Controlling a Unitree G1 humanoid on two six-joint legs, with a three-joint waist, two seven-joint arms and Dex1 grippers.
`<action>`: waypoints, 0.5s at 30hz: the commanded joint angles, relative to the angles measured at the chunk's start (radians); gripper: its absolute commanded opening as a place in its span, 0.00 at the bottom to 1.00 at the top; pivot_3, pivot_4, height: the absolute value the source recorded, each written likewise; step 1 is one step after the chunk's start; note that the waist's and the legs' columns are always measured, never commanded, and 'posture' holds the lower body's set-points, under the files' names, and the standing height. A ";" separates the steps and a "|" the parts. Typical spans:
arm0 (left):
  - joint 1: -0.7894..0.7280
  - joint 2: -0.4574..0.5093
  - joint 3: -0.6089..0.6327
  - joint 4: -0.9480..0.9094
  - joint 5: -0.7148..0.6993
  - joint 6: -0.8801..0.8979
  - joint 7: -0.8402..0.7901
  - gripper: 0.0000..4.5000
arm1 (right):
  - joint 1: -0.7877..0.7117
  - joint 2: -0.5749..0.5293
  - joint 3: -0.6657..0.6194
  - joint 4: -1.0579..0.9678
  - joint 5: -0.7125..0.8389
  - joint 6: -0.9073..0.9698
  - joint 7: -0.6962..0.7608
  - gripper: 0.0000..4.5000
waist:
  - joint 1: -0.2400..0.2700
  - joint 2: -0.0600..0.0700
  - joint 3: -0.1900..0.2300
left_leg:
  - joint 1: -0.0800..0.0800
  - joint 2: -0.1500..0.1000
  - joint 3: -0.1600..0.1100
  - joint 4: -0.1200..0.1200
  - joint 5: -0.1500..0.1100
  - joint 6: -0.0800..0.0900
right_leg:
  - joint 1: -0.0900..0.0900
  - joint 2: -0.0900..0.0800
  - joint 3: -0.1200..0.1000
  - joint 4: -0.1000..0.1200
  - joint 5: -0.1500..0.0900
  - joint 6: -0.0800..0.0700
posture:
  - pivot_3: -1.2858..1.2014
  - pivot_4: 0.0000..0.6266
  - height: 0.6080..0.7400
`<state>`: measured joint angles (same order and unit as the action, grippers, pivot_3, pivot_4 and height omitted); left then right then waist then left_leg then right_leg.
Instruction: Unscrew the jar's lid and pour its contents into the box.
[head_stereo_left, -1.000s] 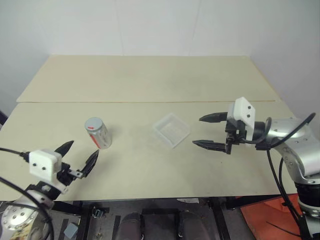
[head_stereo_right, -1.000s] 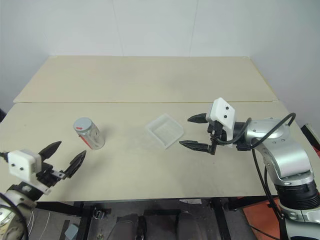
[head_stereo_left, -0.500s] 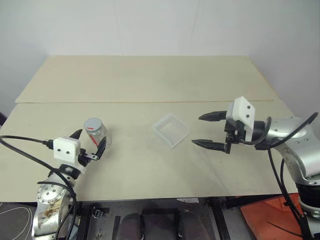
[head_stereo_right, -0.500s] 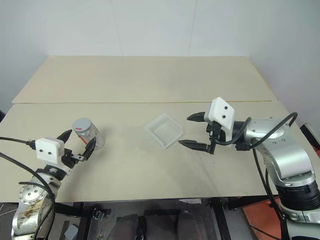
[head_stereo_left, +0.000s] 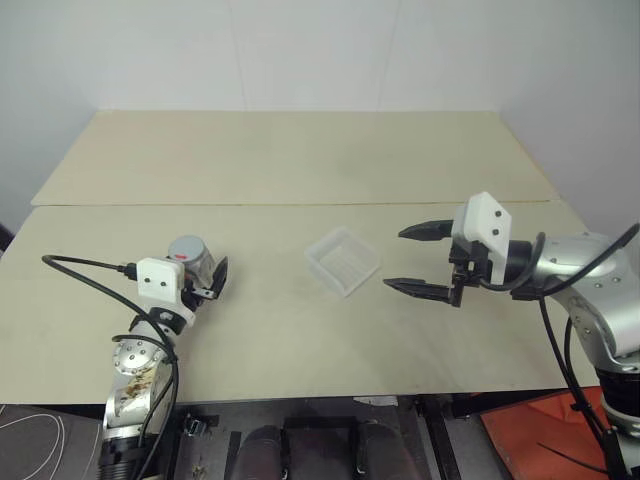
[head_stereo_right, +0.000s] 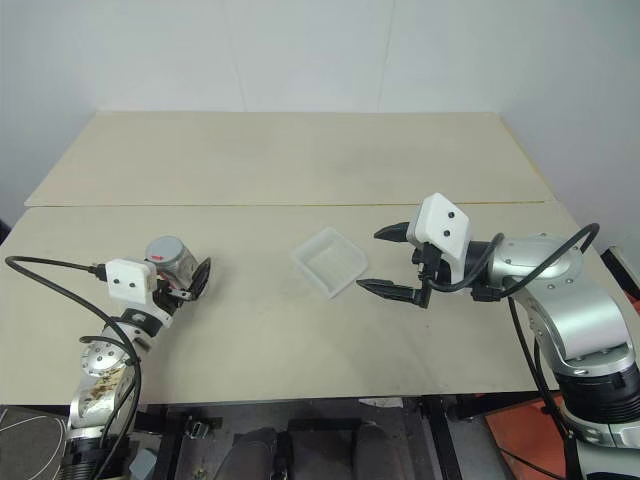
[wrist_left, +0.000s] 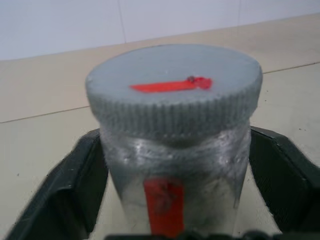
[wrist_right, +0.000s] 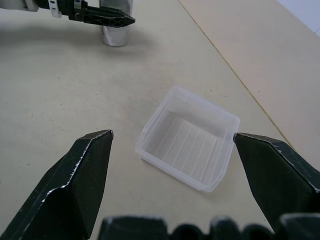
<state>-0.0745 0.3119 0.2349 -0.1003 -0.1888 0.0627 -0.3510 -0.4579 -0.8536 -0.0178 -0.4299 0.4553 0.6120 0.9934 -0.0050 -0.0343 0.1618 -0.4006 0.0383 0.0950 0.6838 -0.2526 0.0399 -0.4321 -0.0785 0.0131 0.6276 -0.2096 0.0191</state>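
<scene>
L gripper (head_stereo_left: 200, 283) clamps small clear jar (wrist_left: 175, 190) w/ grey ribbed lid (wrist_left: 174, 90); R gripper (head_stereo_left: 415, 260), wide open, is by the box.

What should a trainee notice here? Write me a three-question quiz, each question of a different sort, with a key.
1. True or false: the lid is on the jar.
2. Multiple choice: what does the box hold? A. the lid. B. the jar. C. nothing that can be seen.
3. Short answer: which gripper is at the jar?

Key:
1. True. The grey cap sits on top of the upright jar.
2. C.
3. The left gripper. The right gripper hangs open beside the box.
</scene>
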 joint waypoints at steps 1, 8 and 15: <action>-0.009 0.005 -0.002 -0.016 0.001 -0.027 0.005 0.66 | -0.018 -0.008 -0.025 -0.041 0.013 -0.007 -0.011 1.00 | 0.000 0.000 0.000 | 0.000 0.000 0.000 0.000 0.000 0.000 | 0.000 0.000 0.000 0.000 0.000 0.000 | 0.52 0.24 1.00; 0.026 0.011 0.000 -0.094 -0.031 0.043 0.005 0.43 | -0.042 0.017 -0.007 -0.064 0.029 0.003 -0.023 1.00 | -0.003 0.000 0.000 | 0.000 0.000 0.000 0.000 0.000 0.000 | 0.000 0.000 0.000 0.000 0.000 0.000 | 0.52 0.24 1.00; -0.067 0.256 0.021 -0.249 -0.321 0.326 -0.291 0.43 | -0.208 0.186 0.051 -0.036 0.113 0.081 -0.080 1.00 | -0.009 0.000 0.000 | 0.000 0.003 0.000 0.000 0.001 -0.001 | -0.002 0.002 0.000 0.002 0.000 -0.001 | 0.52 0.24 1.00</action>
<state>-0.1080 0.5311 0.2285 -0.2902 -0.4261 0.3367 -0.5751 -0.6280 -0.6841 0.0325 -0.4588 0.5350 0.6754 0.9314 -0.0144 -0.0343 0.1619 -0.4003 0.0411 0.0952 0.6841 -0.2518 0.0386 -0.4337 -0.0768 0.0130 0.6300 -0.2093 0.0186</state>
